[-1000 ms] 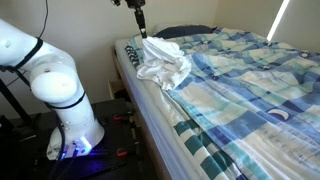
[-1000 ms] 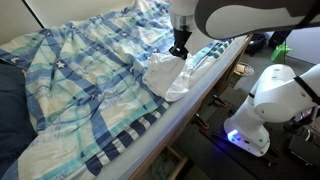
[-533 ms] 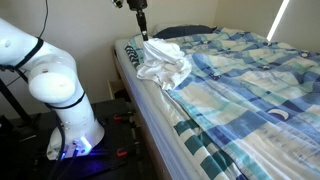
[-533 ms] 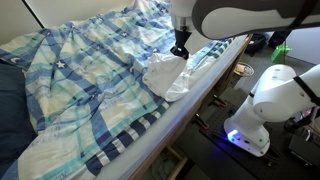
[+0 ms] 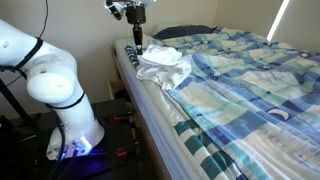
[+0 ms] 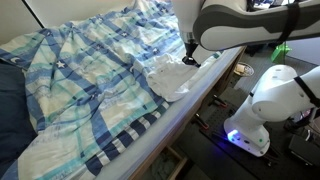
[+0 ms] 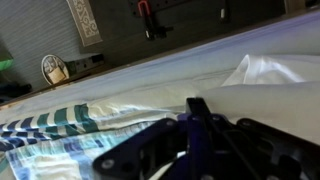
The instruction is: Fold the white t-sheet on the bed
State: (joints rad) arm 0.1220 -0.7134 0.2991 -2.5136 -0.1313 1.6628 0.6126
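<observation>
The white cloth (image 5: 166, 64) lies crumpled near the bed's side edge on the blue checked bedspread (image 5: 250, 70). It also shows in an exterior view (image 6: 172, 78) and at the right of the wrist view (image 7: 270, 70). My gripper (image 5: 137, 43) is low over the cloth's end nearest the bed edge, and it appears in an exterior view (image 6: 190, 59) too. In the wrist view its fingers (image 7: 198, 108) are pressed together. It looks shut on an edge of the cloth, but the pinch itself is hidden.
The robot's white base (image 5: 62, 95) stands on a dark platform beside the bed. A dark pillow (image 5: 185, 31) lies at the head of the bed. The wall is close behind. The bedspread (image 6: 90, 80) covers the remaining mattress.
My gripper has moved down and toward the bed's side edge. The cloth, bunched up under it before, now lies lower and more spread out.
</observation>
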